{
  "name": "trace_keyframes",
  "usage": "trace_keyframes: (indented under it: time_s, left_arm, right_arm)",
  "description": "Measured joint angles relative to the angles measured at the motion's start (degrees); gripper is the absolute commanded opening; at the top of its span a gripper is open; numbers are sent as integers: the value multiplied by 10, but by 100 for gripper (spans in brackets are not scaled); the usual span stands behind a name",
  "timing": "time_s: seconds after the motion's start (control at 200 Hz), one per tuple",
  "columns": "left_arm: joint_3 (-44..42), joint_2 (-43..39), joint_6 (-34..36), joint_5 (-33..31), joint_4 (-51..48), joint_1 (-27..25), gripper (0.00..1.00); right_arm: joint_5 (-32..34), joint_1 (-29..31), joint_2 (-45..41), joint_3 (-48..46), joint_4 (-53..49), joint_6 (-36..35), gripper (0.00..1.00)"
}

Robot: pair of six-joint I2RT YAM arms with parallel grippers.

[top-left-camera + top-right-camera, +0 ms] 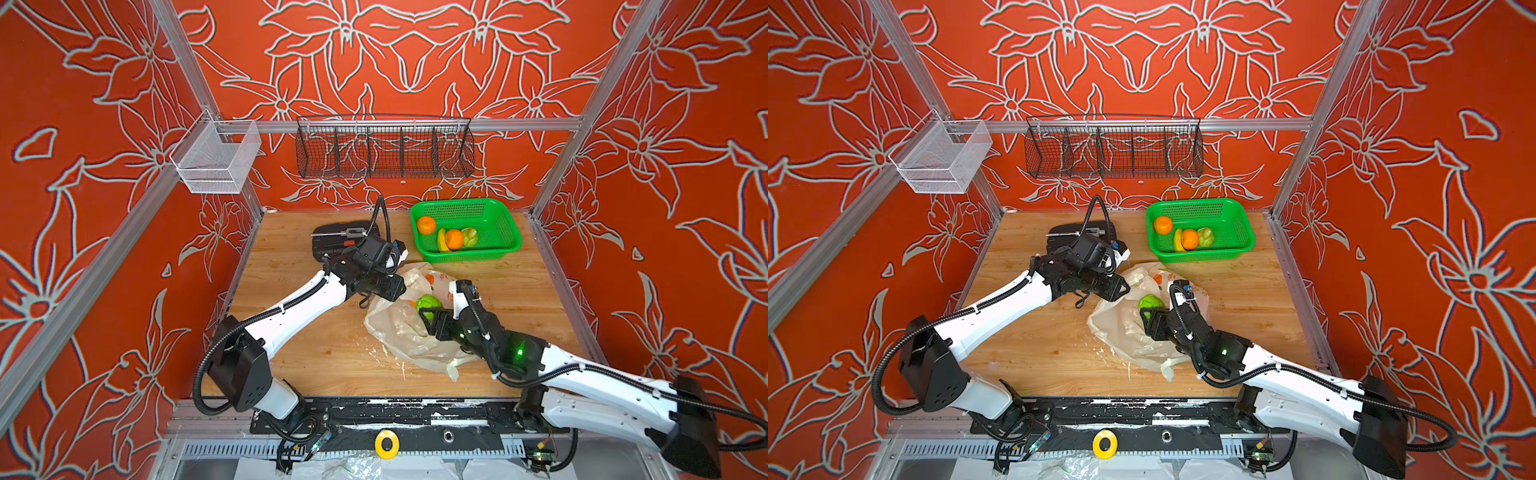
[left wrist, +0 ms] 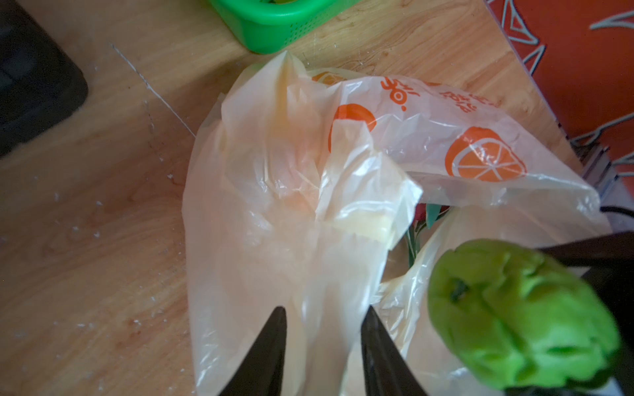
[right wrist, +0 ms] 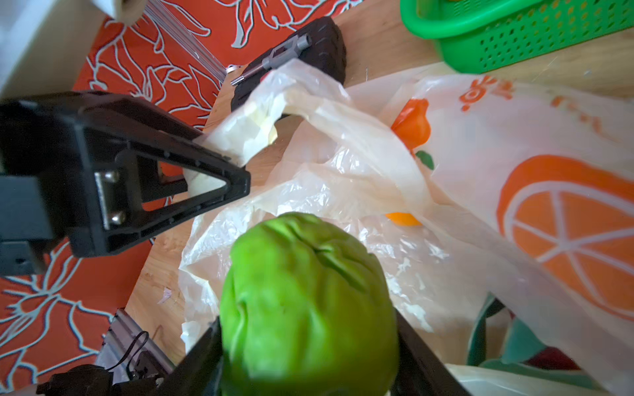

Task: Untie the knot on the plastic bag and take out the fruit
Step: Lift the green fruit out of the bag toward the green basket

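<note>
**Green fruit [image 3: 305, 301] is up and out**

It sits clamped between your right fingers [image 3: 418, 353], just above the open mouth of the plastic bag [image 2: 260, 192]. Your left fingers [image 2: 267, 349] are spread, with handle film lying loose between them. The green basket [image 1: 505, 232] lies beyond the right fingers, past the bag, so I'd guess that arm carries it over.

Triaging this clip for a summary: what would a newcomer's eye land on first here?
The bumpy green fruit gripped in the right hand over the open, crumpled plastic bag in the middle of the table. Next, the bright green basket at its far right, holding two oranges, a banana and another green fruit.
</note>
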Motion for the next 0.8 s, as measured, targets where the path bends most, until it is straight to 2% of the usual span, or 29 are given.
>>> trace_keyframes:
  time_s: [0.185, 0.475, 0.626, 0.796]
  left_arm:
    - [-12, -23, 9, 7, 16, 0, 73]
    - [-60, -97, 16, 23, 59, 0, 100]
    - [-83, -138, 22, 31, 86, 0, 98]
    - [-98, -167, 31, 46, 110, 0, 98]
  right_arm:
    - [32, -21, -14, 58, -40, -50, 60]
    - [24, -121, 13, 151, -47, -142, 62]
    - [-3, -177, 71, 229, -56, -182, 62]
    - [-75, -250, 163, 323, -80, -209, 62]
